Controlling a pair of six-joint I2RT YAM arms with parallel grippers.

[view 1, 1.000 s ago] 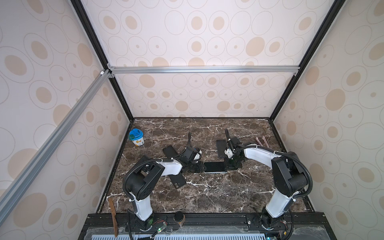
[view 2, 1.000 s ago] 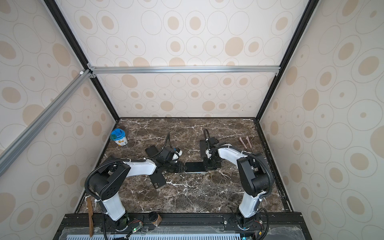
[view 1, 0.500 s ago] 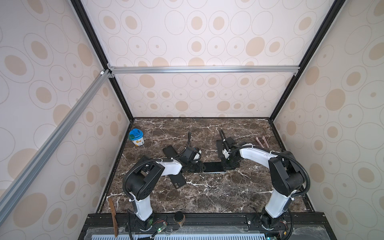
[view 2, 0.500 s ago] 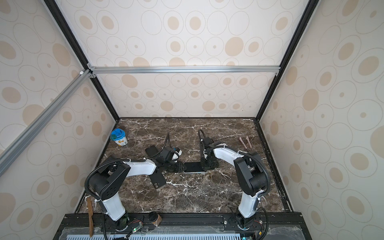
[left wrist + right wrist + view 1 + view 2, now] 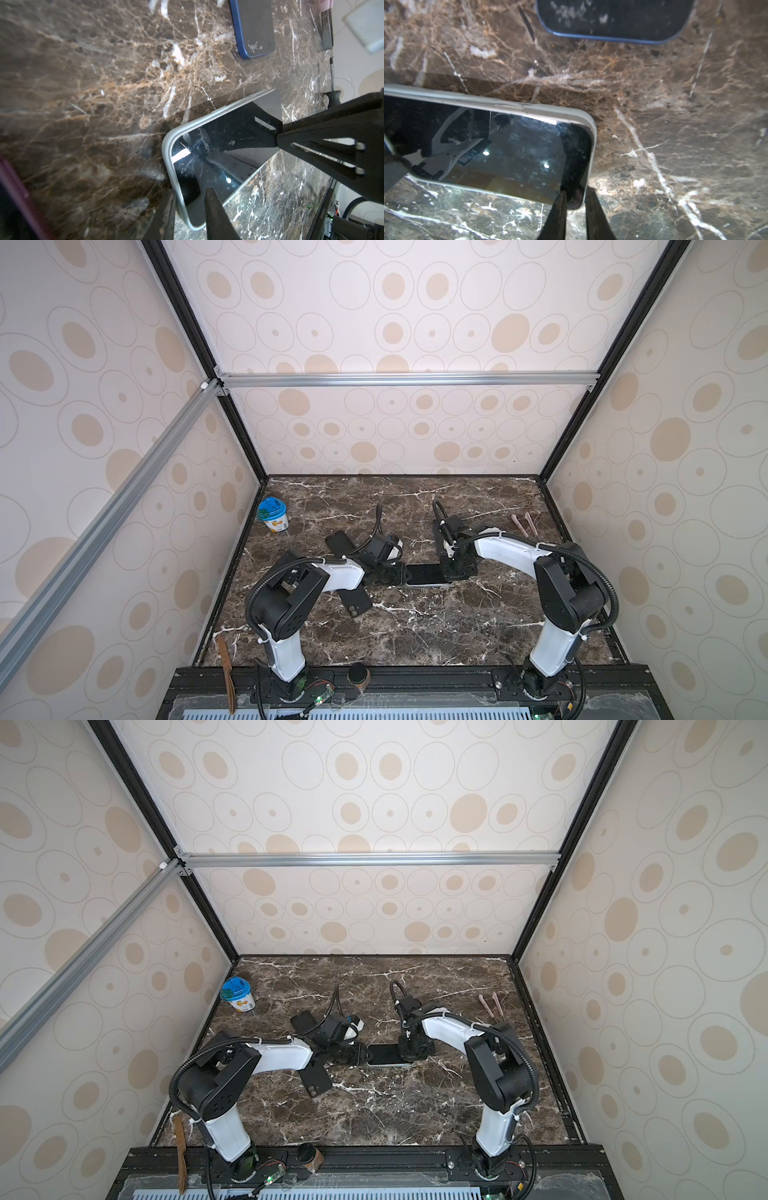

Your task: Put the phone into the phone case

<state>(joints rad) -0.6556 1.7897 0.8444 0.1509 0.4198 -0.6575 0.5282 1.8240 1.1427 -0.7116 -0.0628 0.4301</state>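
Observation:
A phone (image 5: pixel 426 573) (image 5: pixel 384 1053) lies screen up mid-table, seated inside a pale grey phone case whose rim (image 5: pixel 169 158) (image 5: pixel 529 108) runs round the dark glass (image 5: pixel 207 166) (image 5: pixel 508 149). My left gripper (image 5: pixel 399 572) (image 5: pixel 361 1054) (image 5: pixel 191 191) is at its left end, shut across the case's end rim, one finger over the screen and one outside. At the right end my right gripper (image 5: pixel 451 572) (image 5: pixel 409 1052) (image 5: pixel 575 192) is shut on a corner of the cased phone.
A blue-edged phone (image 5: pixel 255 29) (image 5: pixel 614 16) lies flat nearby. In both top views a dark phone (image 5: pixel 340 541) and a black case with camera cut-outs (image 5: pixel 356 601) lie by the left arm. A blue-lidded cup (image 5: pixel 272 514) stands back left, two pink sticks (image 5: pixel 524 524) back right.
The right wrist has swung slightly leftward above the phone's right end. The left arm and the phone have hardly moved.

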